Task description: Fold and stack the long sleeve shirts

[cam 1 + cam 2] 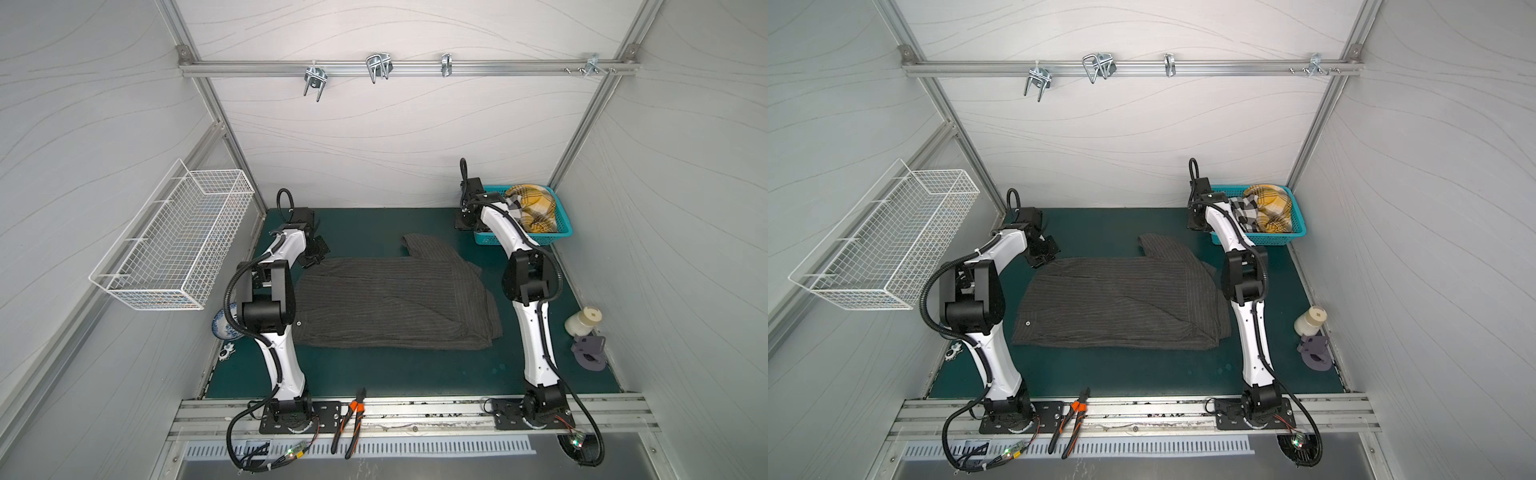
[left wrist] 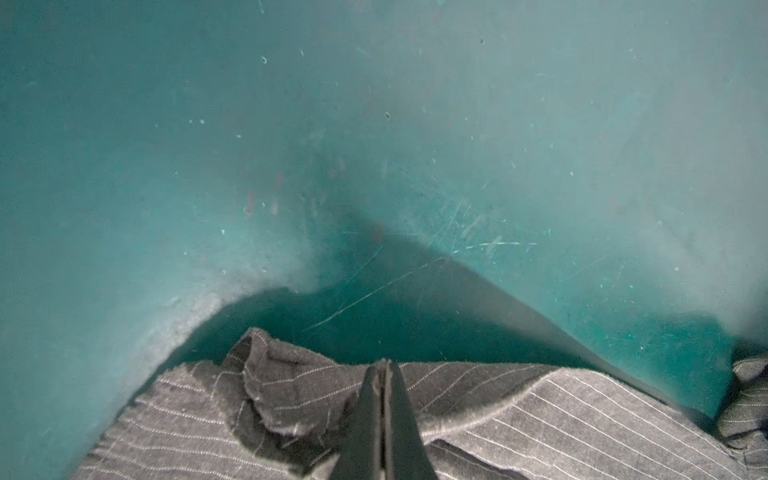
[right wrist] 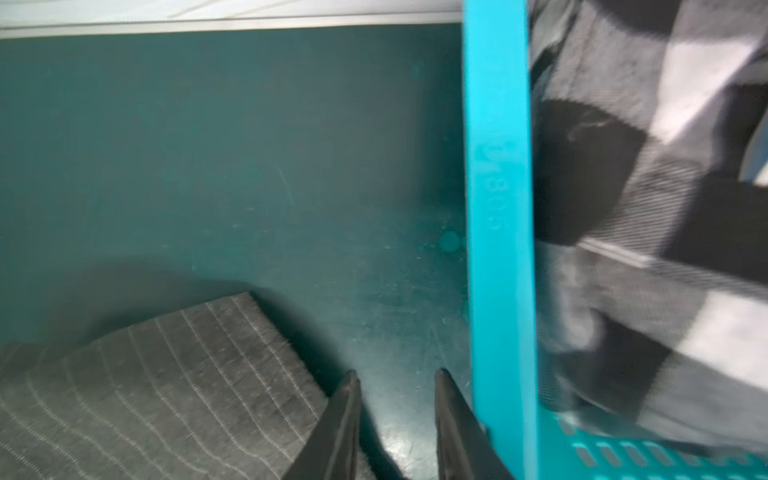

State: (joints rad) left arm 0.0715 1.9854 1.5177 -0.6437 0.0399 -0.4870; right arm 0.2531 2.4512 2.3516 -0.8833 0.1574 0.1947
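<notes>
Squaring the shirt [image 1: 386, 299], we'd pinch its sleeve [image 3: 187, 365] deep — left claw [image 2: 384, 365] shut, right claw [image 3: 397, 376] narrowly open, empty.

Shirt [image 1: 386, 299], frame centre: dark charcoal grey with thin pale pinstripes.
Table mat [image 1: 374, 374]: deep teal-green with pale scratches.
Plastic basket [image 1: 557, 235], upper right: turquoise. It holds a yellow-and-dark plaid cloth [image 1: 536, 208] and a black-and-white check cloth [image 1: 1246, 212].
Wire basket [image 1: 178, 245], left: white.
Pliers [image 1: 351, 419], lower centre: orange and black.
Bowl [image 1: 220, 328], left: white with a blue pattern.
Jar [image 1: 582, 322], right: cream.
</notes>
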